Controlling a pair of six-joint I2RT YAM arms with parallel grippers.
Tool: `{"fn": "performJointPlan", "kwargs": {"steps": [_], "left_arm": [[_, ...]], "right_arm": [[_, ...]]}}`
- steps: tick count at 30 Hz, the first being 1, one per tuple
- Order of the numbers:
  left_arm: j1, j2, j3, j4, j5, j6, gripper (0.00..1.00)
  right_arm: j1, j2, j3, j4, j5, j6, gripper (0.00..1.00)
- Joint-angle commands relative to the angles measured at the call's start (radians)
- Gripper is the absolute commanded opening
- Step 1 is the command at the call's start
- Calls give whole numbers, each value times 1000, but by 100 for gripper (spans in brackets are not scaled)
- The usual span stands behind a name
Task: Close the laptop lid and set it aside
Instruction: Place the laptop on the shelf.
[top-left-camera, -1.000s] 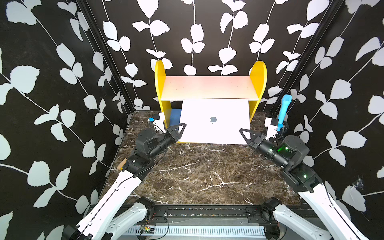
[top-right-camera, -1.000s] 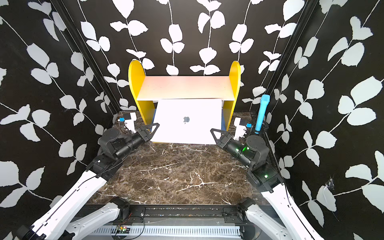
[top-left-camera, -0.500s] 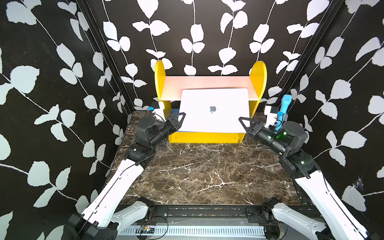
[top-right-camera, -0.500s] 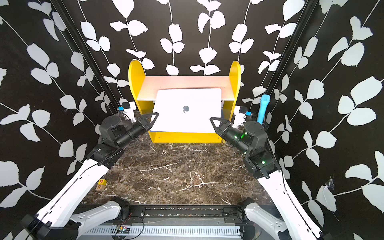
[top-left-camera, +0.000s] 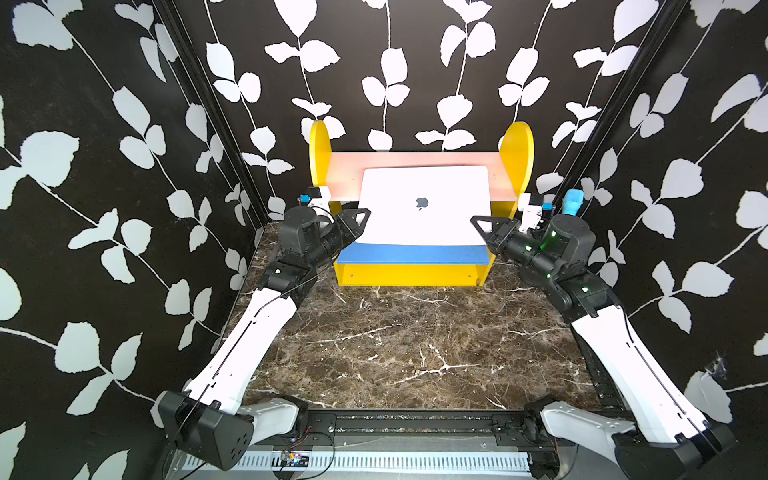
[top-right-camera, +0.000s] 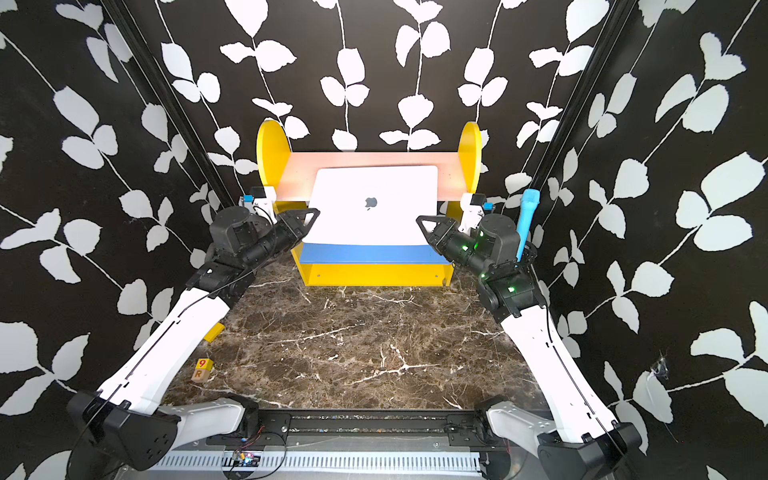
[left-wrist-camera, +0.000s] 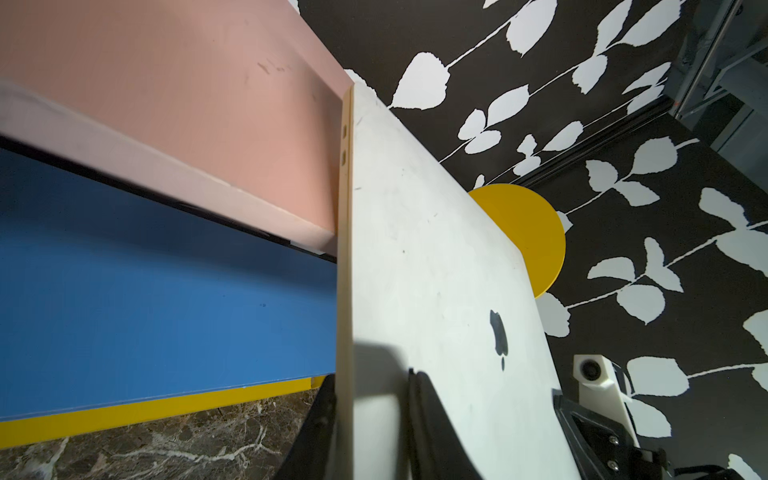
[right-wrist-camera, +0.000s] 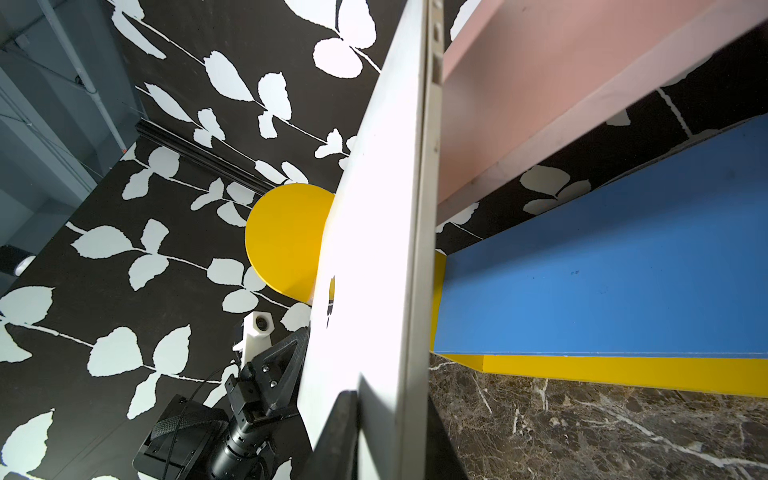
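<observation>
Here the laptop (top-left-camera: 422, 226) hangs closed between my two grippers. The left gripper (top-left-camera: 360, 220) is pinched onto one side edge near the front corner and the right gripper (top-left-camera: 478, 222) onto the opposite edge. Both are almost fully closed, parted only by the thickness of the machine. The left wrist view shows the fingers (left-wrist-camera: 432, 419) straddling that edge, one on the laptop lid (top-right-camera: 374, 187) and one underneath.

Beyond my fingertips, the far half of the laptop lies over the pink shelf board (top-left-camera: 345, 174); whether it touches the board I cannot tell. Below the held edges, the blue lower board (top-left-camera: 407, 253) is exposed.

**Handling.** I judge the shell to be stiff, thin and smooth, so it is likely to slip in a narrow pinch. It also looks fairly heavy for two fingertip grips, and marks easily. The side edges are the sound place to hold it, gripped evenly and kept level so that neither corner twists out.

**Change.** A second ago the laptop sat lower, nearer my wrists and under the front of the pink board, covering the blue one. Half a second ago it was partway up. Both arms have since carried it higher and further out, and the grip has barely altered.
</observation>
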Motion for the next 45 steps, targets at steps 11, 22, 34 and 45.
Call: {"fn": "performJointPlan", "kwargs": {"steps": [11,22,34,45], "left_arm": [[-70,114,215,90,204,69,26],[-55,198,334,51,201,75,32],[-49,255,454,19,207,64,33],[-45,317,600,-29,206,48,33]], "right_arm": [[15,169,123,19,-245,-100,13],[-5,263,229,-4,-263,-71,19],[-21,319,276,7,-276,-28,22],[-23,351,317,20,-276,11,22]]}}
